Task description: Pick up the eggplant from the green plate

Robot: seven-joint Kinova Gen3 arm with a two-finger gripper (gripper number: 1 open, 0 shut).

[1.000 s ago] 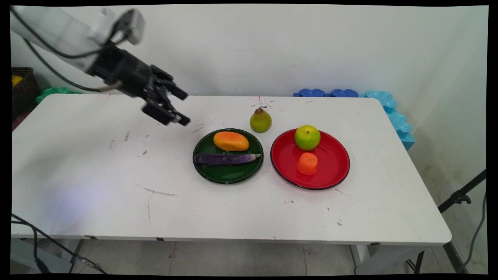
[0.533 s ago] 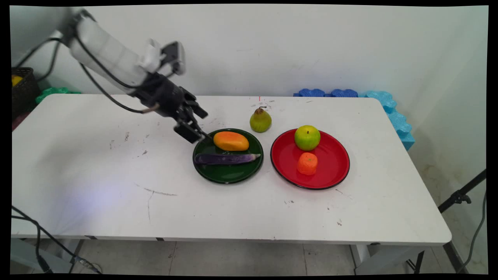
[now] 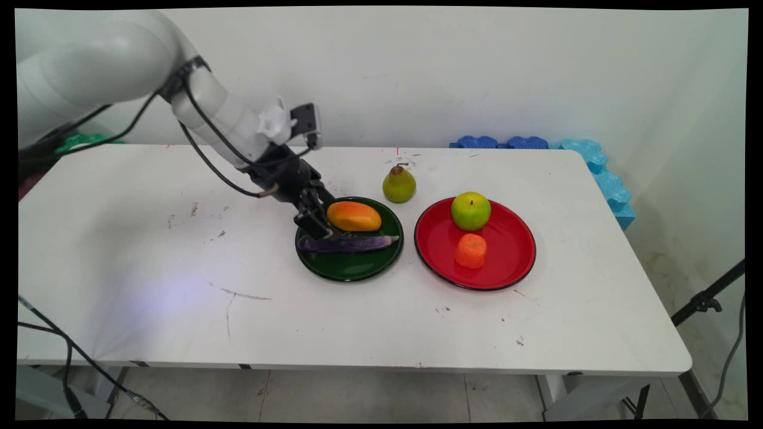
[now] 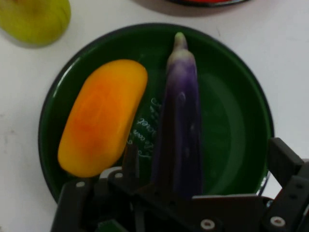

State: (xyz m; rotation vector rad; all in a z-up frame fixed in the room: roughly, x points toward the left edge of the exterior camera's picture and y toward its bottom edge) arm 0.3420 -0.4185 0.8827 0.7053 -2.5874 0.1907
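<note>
Gripper (image 4: pixel 203 169) spread astride eggplant (image 4: pixel 179 116) — hand view only

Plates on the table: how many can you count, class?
2. The green plate lies mid-table with the mango and eggplant; the red plate, to its right, holds the apple and orange.

The black claw (image 3: pixel 317 221) is hanging low over the nine o'clock rim of the green plate (image 3: pixel 351 271), just beside the mango (image 3: pixel 354 215) and the purple eggplant (image 3: pixel 346 243). At three o'clock, a red plate (image 3: pixel 506 268) is holding a green apple (image 3: pixel 471 211) and an orange (image 3: pixel 471 250).
</note>
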